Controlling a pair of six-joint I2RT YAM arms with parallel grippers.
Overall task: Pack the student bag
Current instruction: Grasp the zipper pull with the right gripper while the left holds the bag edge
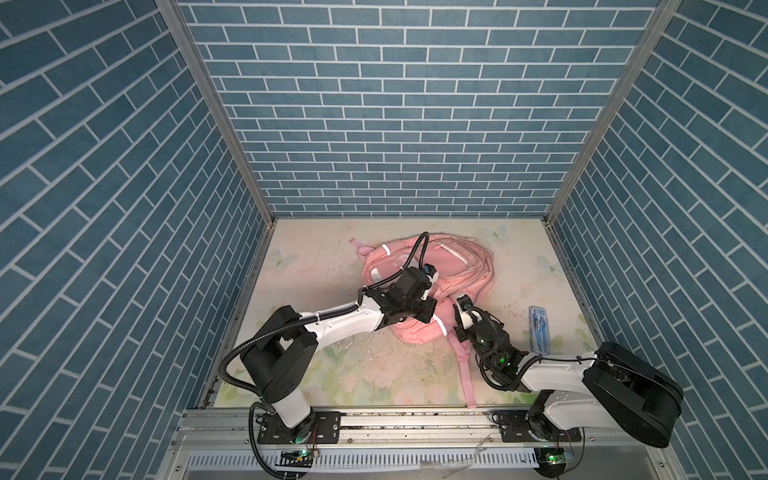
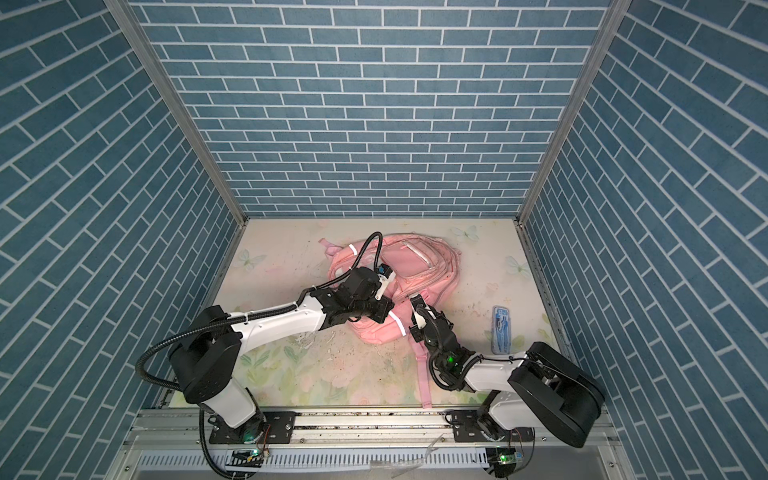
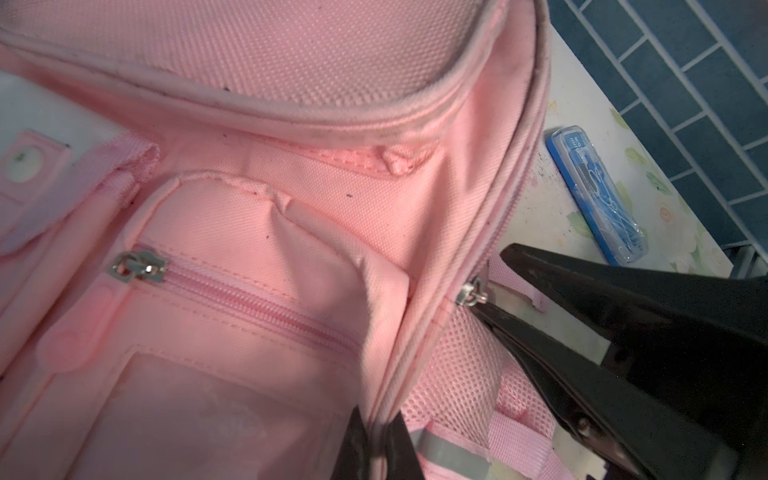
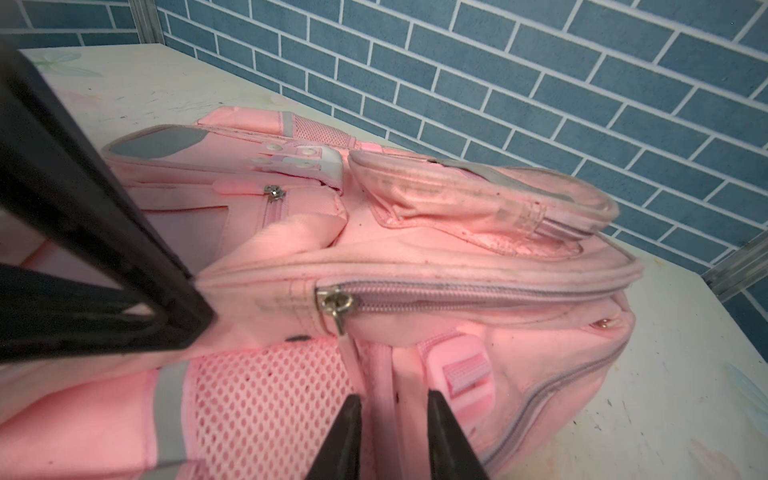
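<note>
1. The student bag (image 1: 457, 266) lies flat on the bench (image 1: 324, 291), back of centre, one strap trailing forward; a blue case (image 1: 540, 328) sits near it, next in, I'd guess.
2. Left claw (image 3: 376, 446) is pinched together on the bag's edge seam; that looks like an anchor, so the zip can run.
3. Right claw (image 4: 392, 419) stands partly apart, gripping nothing; its tips straddle the fold just under the zip pull (image 4: 334, 307), seemingly lining up a grab.
</note>
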